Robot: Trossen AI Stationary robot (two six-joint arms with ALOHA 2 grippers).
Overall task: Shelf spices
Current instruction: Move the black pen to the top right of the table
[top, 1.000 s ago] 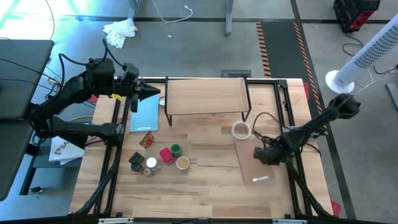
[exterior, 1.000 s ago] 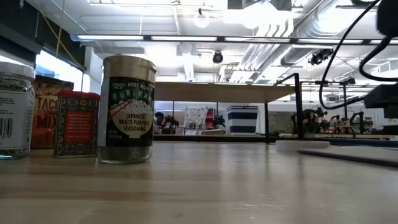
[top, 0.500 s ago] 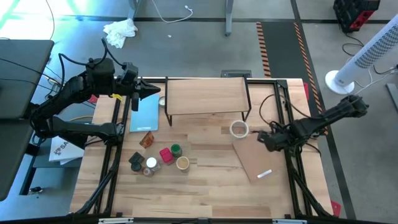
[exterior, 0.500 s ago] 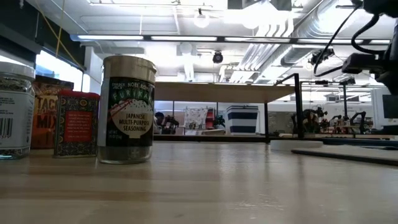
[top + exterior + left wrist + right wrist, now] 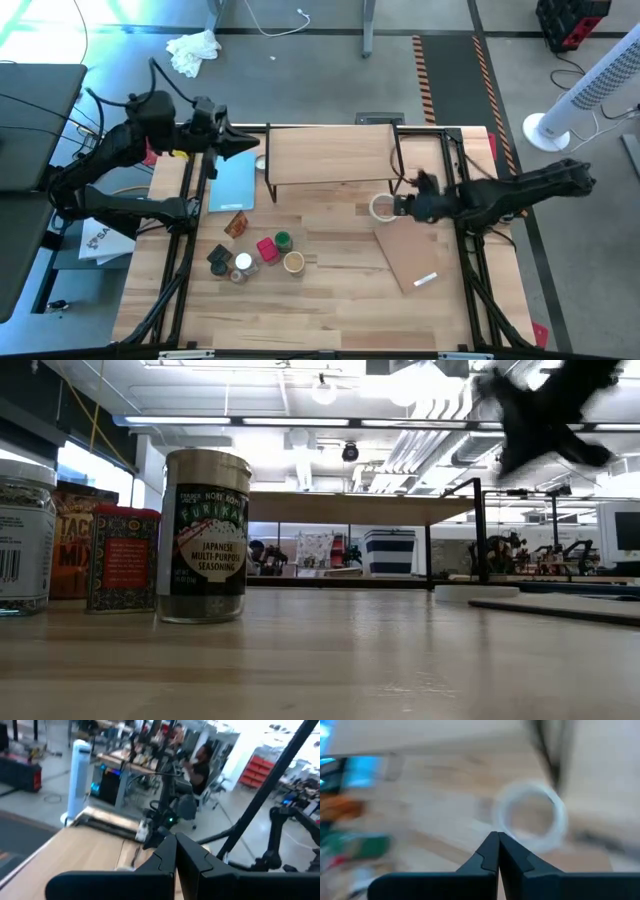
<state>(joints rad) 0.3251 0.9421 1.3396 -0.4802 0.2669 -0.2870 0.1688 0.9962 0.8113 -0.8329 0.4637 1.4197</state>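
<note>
A: Right hand (image 5: pixel 402 206): fingers pressed together, holding nothing; swinging just by the tape ring (image 5: pixel 384 208), well above the counter (image 5: pixel 330 300), well apart from the jars.

B: Left hand (image 5: pixel 252 146): fingers likewise pressed together, empty; waits at the far left corner of the shelf (image 5: pixel 330 155), above the blue pad (image 5: pixel 232 185).

A: Spices (image 5: pixel 258 253): six, grouped on the counter in front of the blue pad. Green-topped jar (image 5: pixel 283 241), red tin (image 5: pixel 266 249), tan-topped jar (image 5: pixel 293 263), white top, dark top, and an orange-brown one nearer the pad. None is on the shelf yet.

B: Shelf: plank top bare; stands at the far middle of the counter.

A: Step in hand, as I judge it: approach only. No jar is gripped.

B: Next move calls for the right hand to pass the ring, part its fingers, and settle around one jar, probably the green or tan one on the near side of the group.

A: Change from a second ago: right hand was over the thin board (image 5: pixel 408 255), nearer the counter's right edge; it has swung toward the ring. Board has turned slightly. Left hand has lifted a little. Jars unmoved.
</note>
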